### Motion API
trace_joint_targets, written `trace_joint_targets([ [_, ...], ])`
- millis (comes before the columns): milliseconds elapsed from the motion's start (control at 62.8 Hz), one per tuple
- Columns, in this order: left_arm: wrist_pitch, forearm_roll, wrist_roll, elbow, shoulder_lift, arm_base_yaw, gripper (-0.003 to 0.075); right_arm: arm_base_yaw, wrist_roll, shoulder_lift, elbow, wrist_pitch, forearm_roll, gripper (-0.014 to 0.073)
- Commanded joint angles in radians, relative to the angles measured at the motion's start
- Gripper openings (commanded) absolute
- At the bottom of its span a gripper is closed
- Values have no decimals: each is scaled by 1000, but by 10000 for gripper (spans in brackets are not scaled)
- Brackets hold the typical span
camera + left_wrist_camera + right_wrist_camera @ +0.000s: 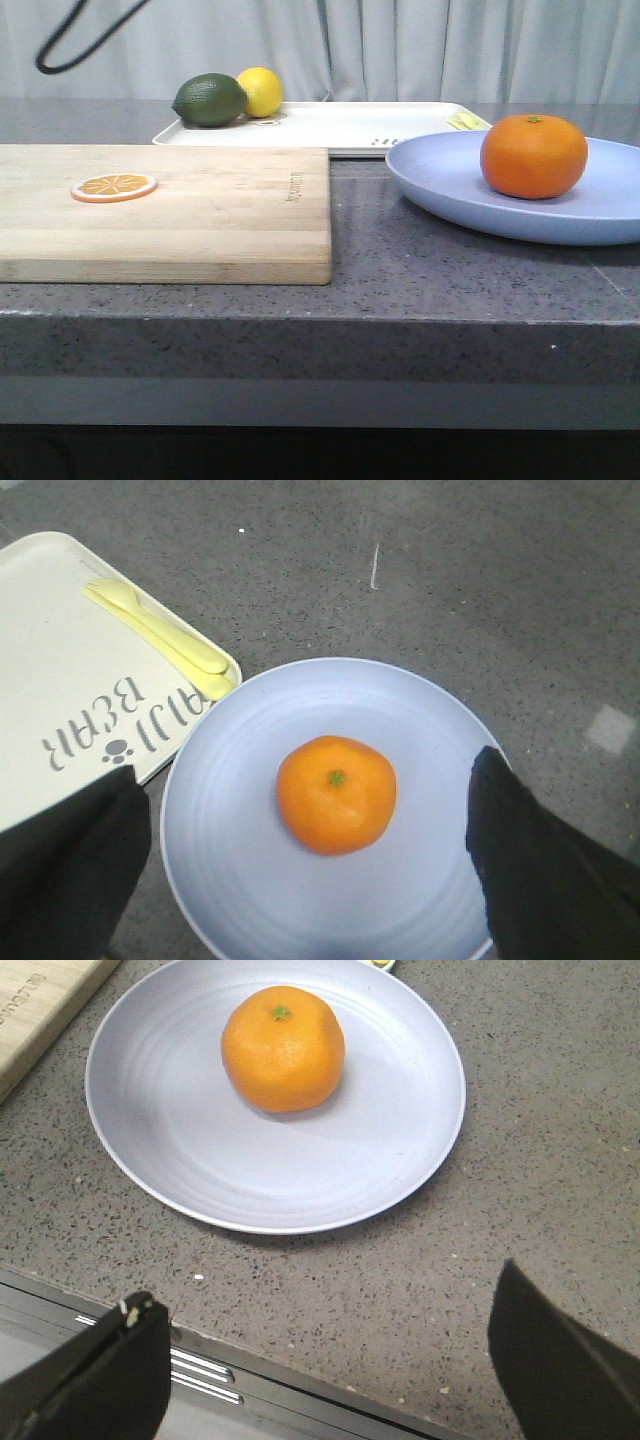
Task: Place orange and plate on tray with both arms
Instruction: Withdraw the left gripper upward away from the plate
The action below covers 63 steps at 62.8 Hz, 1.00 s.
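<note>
In the front view, the orange (533,155) is seen resting on the lavender plate (450,185), which lies on the grey stone counter (400,270) just in front of the cream tray (340,125). An avocado (210,99) and a lemon (261,91) are placed at the far left end of the tray. A wooden cutting board (200,210) with an orange slice (113,187) is found to the left. No gripper is visible here.

In the left wrist view, the left gripper (310,870) is held wide open above the plate (240,880), with nothing grasped; the orange (336,793) is seen between the fingers. A yellow fork (160,635) lies on the tray (50,650).

In the right wrist view, the right gripper (330,1360) is also spread wide and empty, near the counter edge, well apart from the plate (300,1180).

The orange is judged to be firm but able to roll, so it should be taken across its middle. The plate appears stiff and smooth, perhaps slippery; its thin rim is the only place to take hold.
</note>
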Motion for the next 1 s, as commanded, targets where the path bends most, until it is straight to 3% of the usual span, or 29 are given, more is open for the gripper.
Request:
trace_joint_targets([
  [0,-73,7,-12,62,-136,16,619,2,-4,7,-26,-66,6,648],
  [430,-171,9,-14,619,-632,225,619,2,-4,7,-26,-58,6,648],
  [685,-178,36,-14,874,-916,362,619,2,-4,7,-26,-53,6,648],
  [988,-165,37,-14,1074,-1189,386,619,2,-4,7,-26,-55,6,648],
])
